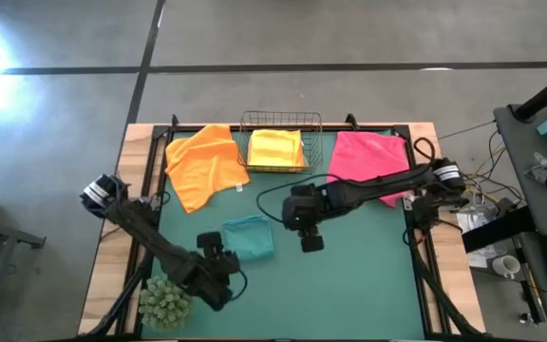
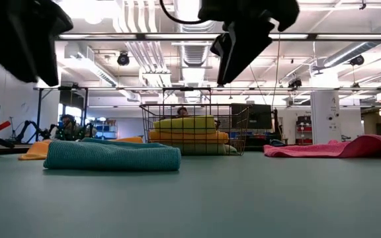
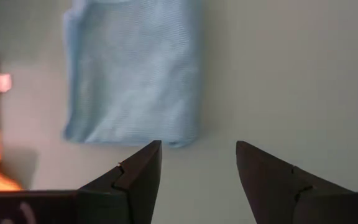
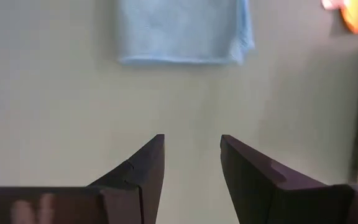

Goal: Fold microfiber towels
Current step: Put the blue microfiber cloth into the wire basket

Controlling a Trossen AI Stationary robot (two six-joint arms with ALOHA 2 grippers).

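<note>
My left gripper hangs above the tabletop just on the near side of the teal towel, fingers partly open with nothing between them. My right gripper hovers just beside that towel's other edge, over bare green mat, its fingers also apart and empty.

The teal towel looks finished: it lies as a compact folded rectangle near the middle of the tabletop, toward the left arm's side, edges fairly square. From table height it shows as a thick layered pad. In the overhead view it sits a little skewed to the tabletop's edges; its longer side seems to run roughly across the table, left to right, though the shape is close to square and I would not press that.

In the wire basket at the far edge there is a yellow towel on top, and the low view shows more folded layers under it, so I judge some pieces already done and stowed.

Left to do, by my reckoning: the orange towel lies loose and rumpled at the far left, one corner trailing toward the middle, and the pink towel lies spread out at the far right, partly under my right arm. The teal one is not yet in the basket.
</note>
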